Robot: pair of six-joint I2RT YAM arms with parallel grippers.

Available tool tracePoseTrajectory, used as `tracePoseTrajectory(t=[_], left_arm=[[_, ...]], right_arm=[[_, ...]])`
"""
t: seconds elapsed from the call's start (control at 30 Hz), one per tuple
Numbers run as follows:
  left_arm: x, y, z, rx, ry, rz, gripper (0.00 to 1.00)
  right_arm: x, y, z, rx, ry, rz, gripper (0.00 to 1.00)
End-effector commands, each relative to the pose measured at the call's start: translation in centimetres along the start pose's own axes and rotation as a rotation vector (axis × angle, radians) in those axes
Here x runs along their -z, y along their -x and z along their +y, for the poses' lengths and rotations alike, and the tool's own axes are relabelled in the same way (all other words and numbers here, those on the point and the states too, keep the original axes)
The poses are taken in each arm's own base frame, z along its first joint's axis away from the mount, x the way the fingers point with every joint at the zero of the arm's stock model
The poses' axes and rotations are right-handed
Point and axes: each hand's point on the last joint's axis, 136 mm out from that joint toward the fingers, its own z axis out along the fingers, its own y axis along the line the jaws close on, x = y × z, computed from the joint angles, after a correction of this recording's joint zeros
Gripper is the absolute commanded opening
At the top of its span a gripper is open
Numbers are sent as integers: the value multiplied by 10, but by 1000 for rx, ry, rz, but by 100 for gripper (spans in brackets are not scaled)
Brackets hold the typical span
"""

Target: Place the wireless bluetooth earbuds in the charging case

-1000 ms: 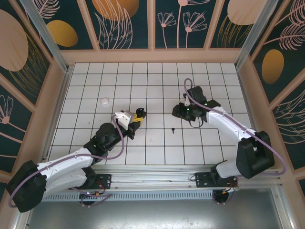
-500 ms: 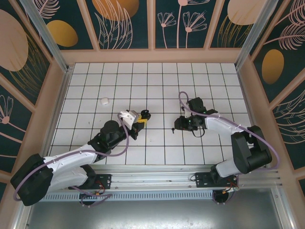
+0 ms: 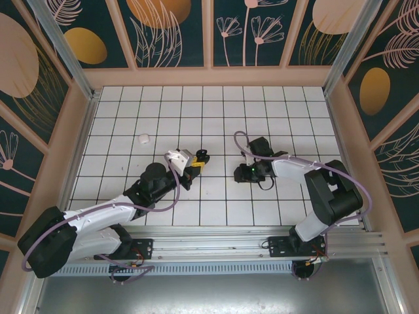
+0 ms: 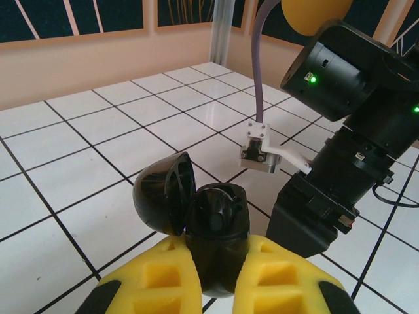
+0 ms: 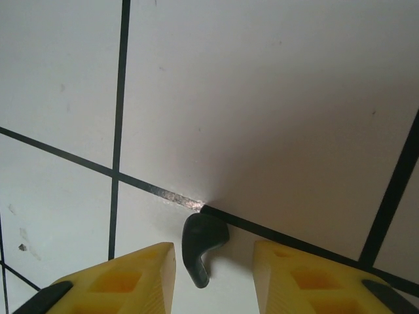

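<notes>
Presenting the charging case [image 4: 211, 222] lid-open near the centre of the tabletop [image 3: 216, 104], the left gripper [image 4: 216, 271] clamps its base so the cavity faces up to receive a bud. Slightly toward the near edge, the right gripper [image 5: 213, 254], jaws narrowly parted, straddles one black earbud [image 5: 201, 241] lying on a tile seam, apparently ready to pinch it.
</notes>
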Motion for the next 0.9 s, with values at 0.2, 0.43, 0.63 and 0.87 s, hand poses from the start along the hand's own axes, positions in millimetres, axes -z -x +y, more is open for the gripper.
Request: tracePoseTrajectory(t=[0.2, 0.43, 0.63, 0.87], left_arm=[[1, 22, -2, 4, -10, -60, 0], [2, 20, -1, 3, -4, -58, 0], [5, 19, 0, 1, 4, -61, 0], [5, 20, 0, 4, 2, -63, 0]], right_arm=[[-16, 1, -3, 16, -87, 31, 36], [-18, 9, 1, 12, -106, 19, 34], [-12, 18, 11, 24, -124, -9, 33], [-16, 17, 10, 7, -151, 2, 32]])
